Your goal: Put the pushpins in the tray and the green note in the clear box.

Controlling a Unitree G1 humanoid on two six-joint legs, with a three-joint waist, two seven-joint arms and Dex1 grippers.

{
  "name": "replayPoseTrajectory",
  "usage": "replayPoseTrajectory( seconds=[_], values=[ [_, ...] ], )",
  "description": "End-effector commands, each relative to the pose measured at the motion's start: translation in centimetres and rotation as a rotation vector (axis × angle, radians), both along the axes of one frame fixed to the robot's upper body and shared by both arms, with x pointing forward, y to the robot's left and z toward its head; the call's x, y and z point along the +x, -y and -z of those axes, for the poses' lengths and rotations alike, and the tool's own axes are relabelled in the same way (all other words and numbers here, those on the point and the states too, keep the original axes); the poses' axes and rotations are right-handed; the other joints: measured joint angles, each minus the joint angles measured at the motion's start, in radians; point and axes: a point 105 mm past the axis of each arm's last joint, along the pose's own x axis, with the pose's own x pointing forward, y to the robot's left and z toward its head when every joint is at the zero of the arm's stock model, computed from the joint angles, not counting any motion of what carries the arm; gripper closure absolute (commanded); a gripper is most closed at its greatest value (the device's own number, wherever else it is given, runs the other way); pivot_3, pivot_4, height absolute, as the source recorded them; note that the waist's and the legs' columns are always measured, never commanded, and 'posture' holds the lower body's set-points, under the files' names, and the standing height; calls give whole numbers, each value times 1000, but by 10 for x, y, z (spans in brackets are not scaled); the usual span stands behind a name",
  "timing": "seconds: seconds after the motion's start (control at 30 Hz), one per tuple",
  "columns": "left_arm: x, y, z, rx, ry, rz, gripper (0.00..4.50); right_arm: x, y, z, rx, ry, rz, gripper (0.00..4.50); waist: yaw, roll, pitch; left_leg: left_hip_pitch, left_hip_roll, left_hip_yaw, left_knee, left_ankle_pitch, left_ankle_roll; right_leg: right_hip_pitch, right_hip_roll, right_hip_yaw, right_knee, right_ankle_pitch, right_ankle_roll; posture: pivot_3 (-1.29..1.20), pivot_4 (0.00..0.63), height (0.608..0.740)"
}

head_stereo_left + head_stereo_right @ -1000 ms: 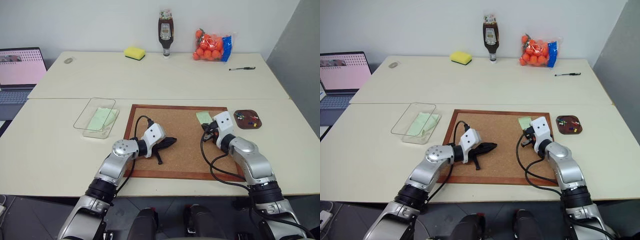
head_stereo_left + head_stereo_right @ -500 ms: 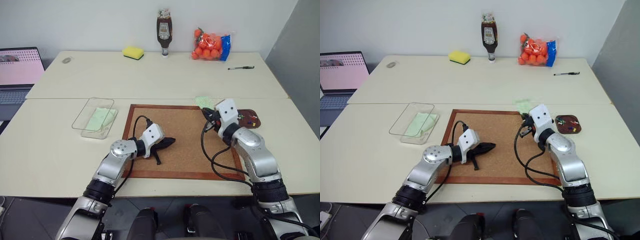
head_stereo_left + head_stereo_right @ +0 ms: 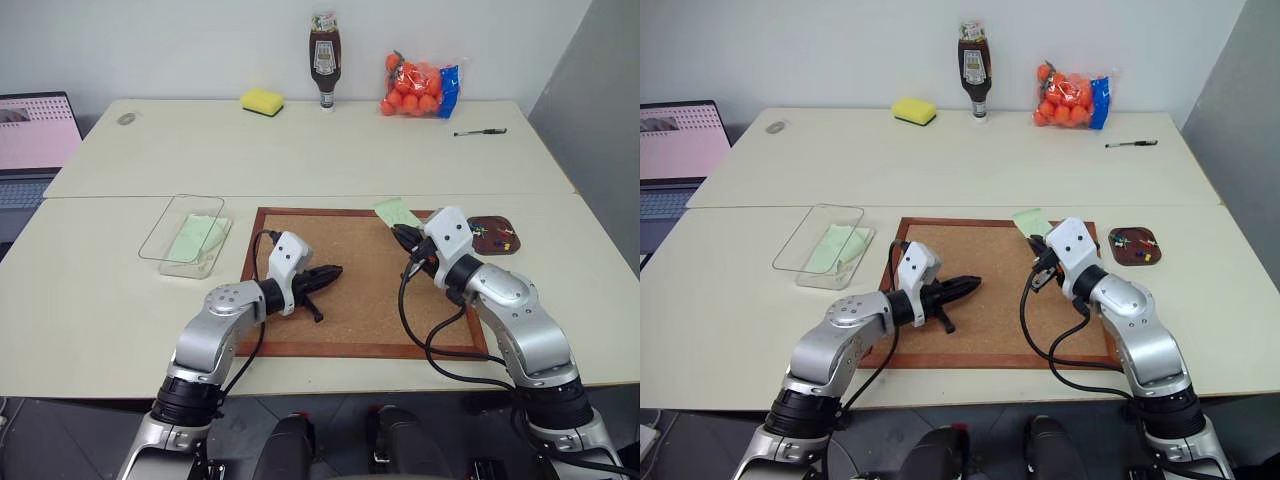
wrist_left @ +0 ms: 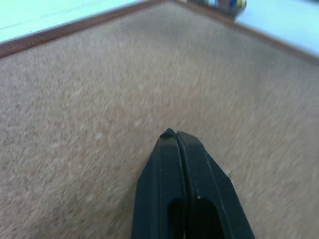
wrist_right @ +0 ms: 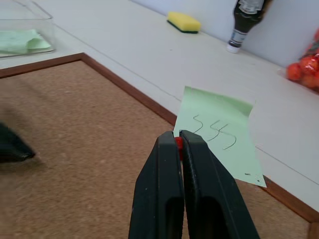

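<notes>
Now the right gripper point(image 5: 178, 142) has its two black fingers pinched tight on a red pushpin point(image 5: 178, 142), and the green note point(image 5: 219, 133) hangs from that pin, lifted clear of the corkboard point(image 3: 360, 290) with scribbled writing showing on its face. A second ago the note lay flat near the board's far right corner with the gripper down over it; since then the right arm has risen and drawn back toward the robot's left, carrying the paper, which now sits above the board's far edge point(image 3: 397, 212). The left gripper point(image 4: 175, 135) is pressed fully closed with nothing between its fingers, hovering low over the bare cork; it has rolled at the wrist and lifted slightly from where it was. Beyond the right arm, the tray point(image 3: 496, 236) rests on the table point(image 3: 90, 290) just off the board's right side, with several coloured pushpins point(image 3: 497, 236) already inside. Left of the board stands the clear box point(image 3: 187, 234), holding a longer pale green sheet point(image 3: 194, 238).
</notes>
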Motion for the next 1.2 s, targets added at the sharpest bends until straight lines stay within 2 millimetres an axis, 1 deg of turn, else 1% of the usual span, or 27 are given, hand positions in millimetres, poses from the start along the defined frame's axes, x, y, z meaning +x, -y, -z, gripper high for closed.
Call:
replayPoseTrajectory(
  seconds=[0.03,0.07,0.1,0.13,0.2,0.23,0.33,0.57,0.67,0.87,1.1,1.17,1.2],
  values=[
    [8,11,-39,-101,43,-23,4500,-10,-11,-14,-4,54,-49,4437,0,-1,0,0,0,-1,1,0,0,0,0,0,0,0,0,0,150,740],
    [9,12,-43,-122,32,-25,4500,-11,-12,-15,-7,58,-54,4437,1,-1,1,0,-1,-2,1,0,0,0,0,0,0,0,0,0,150,740],
    [9,13,-45,-140,19,-21,4129,-11,-13,-16,-11,63,-56,4500,1,-2,1,-1,0,-3,2,0,0,0,0,-1,0,0,1,0,150,740],
    [10,14,-47,-155,6,-22,4078,-11,-13,-17,-14,67,-56,4500,1,-2,1,-1,0,-4,2,0,0,1,0,-2,0,0,1,0,150,740],
    [13,15,-53,-213,-31,-40,3722,-11,-13,-18,-20,74,-56,4500,1,-2,1,-1,-1,-5,2,0,0,1,0,-1,0,0,1,0,150,740],
    [14,17,-56,-239,-50,-36,3442,-12,-13,-18,-25,77,-56,4500,1,-2,1,-1,-1,-5,2,0,0,1,0,-1,0,0,1,0,150,740],
    [15,23,-66,-317,-104,-17,2818,-12,-13,-19,-37,88,-61,4500,2,-3,2,-1,-1,-5,2,0,0,0,0,-1,0,0,1,0,150,740],
    [23,26,-74,-429,-204,-61,1599,-16,-16,-19,-67,112,-84,4500,4,-3,2,-1,-1,-6,3,0,-1,1,0,-2,1,0,1,0,150,740],
    [25,28,-74,-471,-257,-70,1599,-18,-18,-19,-75,115,-92,4500,4,-3,2,-1,-1,-6,3,0,-1,1,0,-1,1,0,1,0,150,740],
    [29,40,-69,-536,-389,-63,1599,-20,-22,-22,-85,133,-116,4500,7,-3,2,-1,-2,-6,3,1,-1,1,0,-1,1,0,1,0,150,740],
    [34,49,-71,-590,-446,-65,1599,-22,-24,-25,-97,144,-130,4500,10,-3,2,0,-2,-6,3,1,-1,1,0,-1,1,0,1,0,150,740],
    [37,50,-71,-602,-450,-76,1955,-23,-24,-25,-98,145,-131,4500,11,-3,2,0,-2,-6,3,1,-2,1,0,-1,1,0,1,0,150,740],
    [38,50,-72,-608,-451,-79,2028,-23,-24,-25,-99,145,-132,4500,12,-3,2,0,-2,-6,3,1,-2,1,0,-1,1,0,1,0,150,740]
  ],
)
